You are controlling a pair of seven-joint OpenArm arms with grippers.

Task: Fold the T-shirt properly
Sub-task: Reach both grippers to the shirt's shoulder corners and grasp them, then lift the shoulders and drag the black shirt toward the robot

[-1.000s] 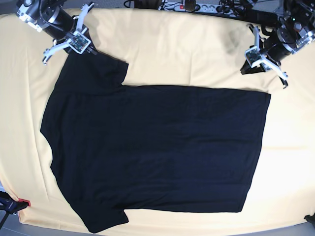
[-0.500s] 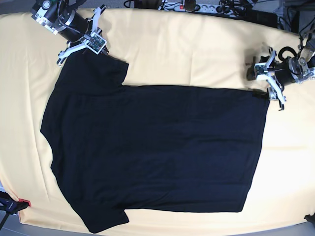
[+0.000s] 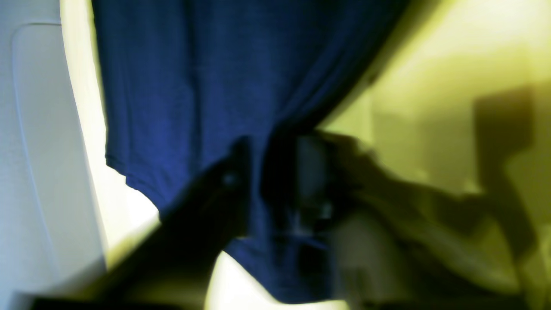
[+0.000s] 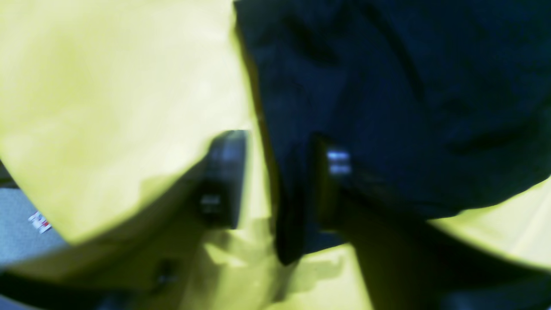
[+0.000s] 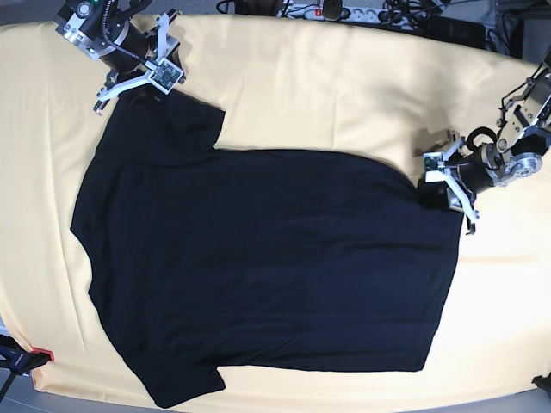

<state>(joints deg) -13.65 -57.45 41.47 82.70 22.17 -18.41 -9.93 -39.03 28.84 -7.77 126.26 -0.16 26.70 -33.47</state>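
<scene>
Tools at two corners of the spread T-shirt

T-shirt (image 5: pixel 267 267), plain black, lies flat and spread across the pale yellow cloth (image 5: pixel 327 86) that covers the tabletop, as the base view shows it. Its hem runs down that view's right side; its sleeves point to the upper left and the lower left, and the neck side faces left.

Left tool (image 5: pixel 446 182) sits at the top hem corner, on the base view's right. There the corner is drawn inward and bunched, so that the top edge slopes down to the tool instead of running straight. In the left wrist view a fold of the dark fabric (image 3: pixel 224 86) passes down between the two dark fingers (image 3: pixel 232 172), which stand close on either side of it. The left tool (image 3: pixel 267 181) is partly open and closing on that fold, though the picture is blurred.

Right tool (image 5: pixel 138 82) is at the upper sleeve, on the base view's left, right at the sleeve's outer edge. In the right wrist view its fingers (image 4: pixel 224 172) stand clearly apart: one hangs over bare yellow cloth just beside the shirt's edge, the other lies over the dark fabric (image 4: pixel 409 86). The sleeve edge runs between them. The right tool (image 4: pixel 275 181) is open and not clamped on the fabric.
</scene>
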